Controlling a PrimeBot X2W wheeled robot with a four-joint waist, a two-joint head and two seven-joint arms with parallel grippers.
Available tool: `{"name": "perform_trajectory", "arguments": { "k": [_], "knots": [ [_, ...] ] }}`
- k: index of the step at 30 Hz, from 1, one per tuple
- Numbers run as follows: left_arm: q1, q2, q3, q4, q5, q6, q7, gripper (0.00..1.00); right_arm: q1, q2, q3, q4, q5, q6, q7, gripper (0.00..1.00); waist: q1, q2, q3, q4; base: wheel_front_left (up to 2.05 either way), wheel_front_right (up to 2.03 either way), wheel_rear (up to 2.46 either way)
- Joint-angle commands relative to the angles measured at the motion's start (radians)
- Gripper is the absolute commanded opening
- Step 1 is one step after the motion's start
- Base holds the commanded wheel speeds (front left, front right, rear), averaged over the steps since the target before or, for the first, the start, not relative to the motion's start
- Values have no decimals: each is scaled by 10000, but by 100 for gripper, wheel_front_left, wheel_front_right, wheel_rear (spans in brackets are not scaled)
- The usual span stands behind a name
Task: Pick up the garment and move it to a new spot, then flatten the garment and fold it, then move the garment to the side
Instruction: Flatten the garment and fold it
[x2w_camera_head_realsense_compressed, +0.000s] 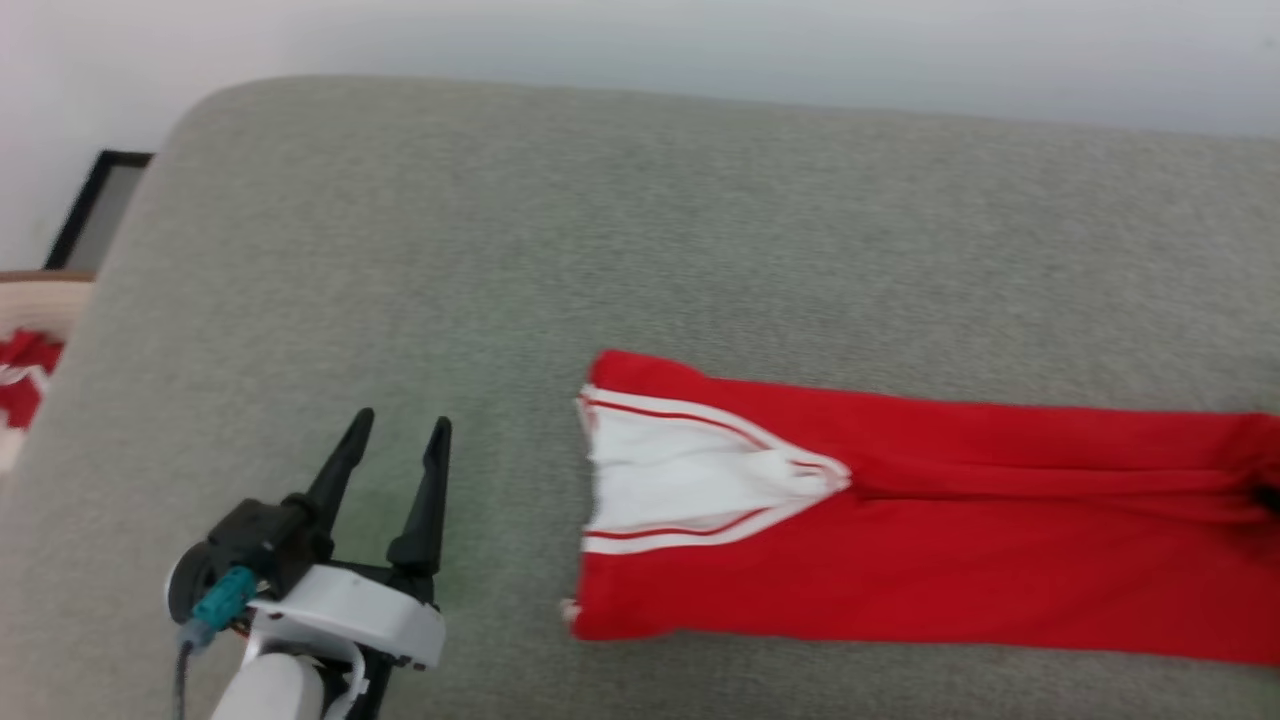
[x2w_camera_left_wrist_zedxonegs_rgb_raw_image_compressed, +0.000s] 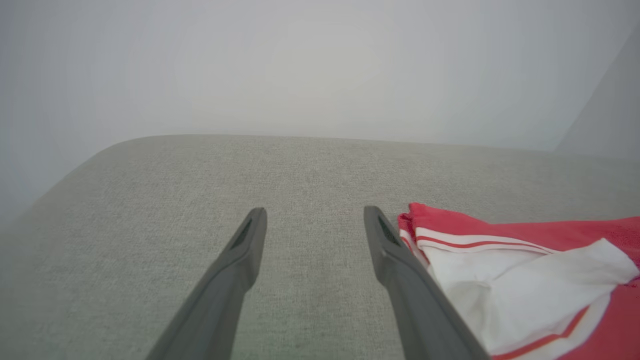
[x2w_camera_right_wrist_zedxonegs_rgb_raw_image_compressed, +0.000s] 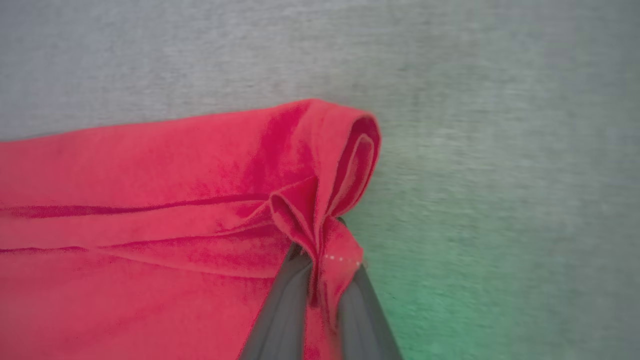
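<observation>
The garment (x2w_camera_head_realsense_compressed: 900, 560) is a red shirt folded lengthwise into a long, narrow band, lying mostly flat on the grey cushion (x2w_camera_head_realsense_compressed: 400, 250) and running left to right across its near half. At its left end a white sleeve shows as a wedge, edged with red-and-white striped trim, its point towards the right. A long crease runs along the middle of the red cloth. At the right end the cloth is bunched and lifted, one edge curled into a soft roll, and a pleat of it near the stitched hem is pinched between the right gripper (x2w_camera_right_wrist_zedxonegs_rgb_raw_image_compressed: 322, 240) fingers.
</observation>
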Motion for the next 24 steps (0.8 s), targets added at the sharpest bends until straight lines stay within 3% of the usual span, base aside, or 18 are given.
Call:
{"name": "perform_trajectory", "arguments": {
  "k": [1, 15, 19, 24],
  "knots": [
    [131, 58, 78, -77, -6, -16, -5, 100, -22, -200, -185, 39, -106, -14, -88, 0, 0, 0, 108, -379, 0, 0, 0],
    [325, -35, 323, -818, -127, -17, -6, 100, -258, -1633, -2935, 1722, -1604, -13, -1851, 0, 0, 0, 473, -1166, 0, 0, 0],
    [402, -99, 227, -739, -144, -18, -6, 100, -188, -1519, -2718, 1883, -1692, -13, -1798, 0, 0, 0, 289, -1184, 0, 0, 0],
    [653, -289, 306, -613, -263, -18, -4, 100, 297, -1106, -1965, 860, -980, -13, -1476, 0, 0, 0, -70, -1198, 0, 0, 0]
  ]
}}
